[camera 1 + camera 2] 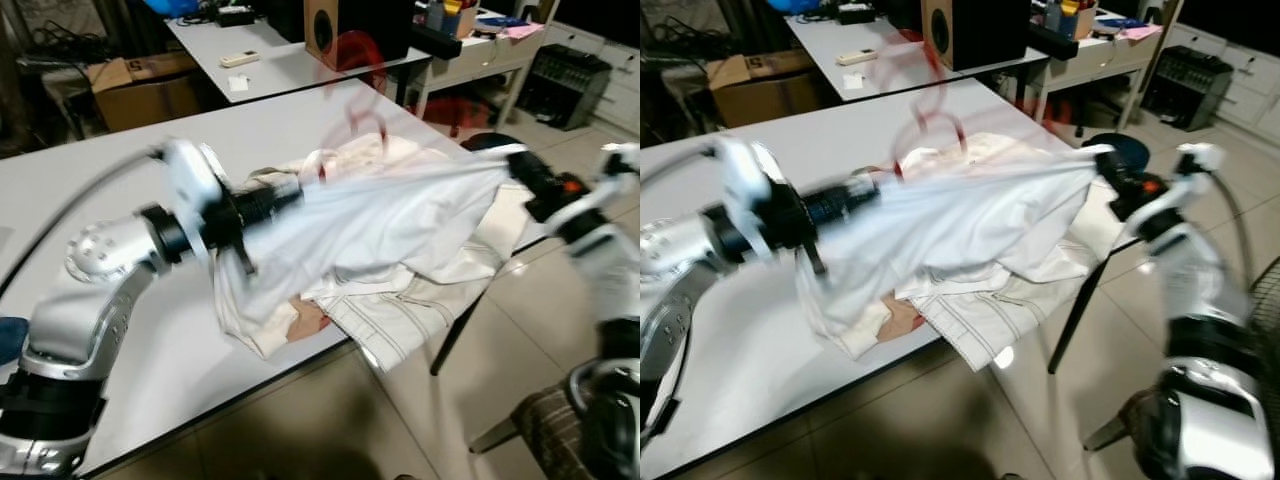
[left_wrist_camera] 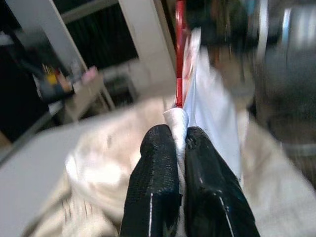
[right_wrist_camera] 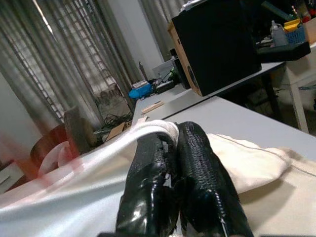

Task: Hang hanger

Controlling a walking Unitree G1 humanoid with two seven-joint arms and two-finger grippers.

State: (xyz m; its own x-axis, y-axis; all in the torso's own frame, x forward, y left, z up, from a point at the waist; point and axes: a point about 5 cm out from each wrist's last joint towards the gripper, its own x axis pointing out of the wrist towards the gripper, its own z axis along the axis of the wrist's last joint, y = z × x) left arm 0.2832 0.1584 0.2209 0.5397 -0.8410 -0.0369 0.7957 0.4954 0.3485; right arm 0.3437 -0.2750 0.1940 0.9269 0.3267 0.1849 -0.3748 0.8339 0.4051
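Both arms up over the grey table (image 1: 120, 180), and there's a white garment (image 1: 380, 215) pulled taut between them like a banner. The left gripper (image 2: 178, 143) is clenched on one bunched end of the cloth, the right gripper (image 3: 170, 143) pinching the other end just the same, fingers closed tight on fabric. That spread looks deliberate: holding it wide keeps the shoulders open for the red hanger (image 1: 925, 125), which sits smeared by motion blur at the top edge of the shirt, its hook rising above the cloth. Beneath lies a cream pile of clothes (image 1: 400, 300) draping off the table edge. Hanging itself looks not yet done
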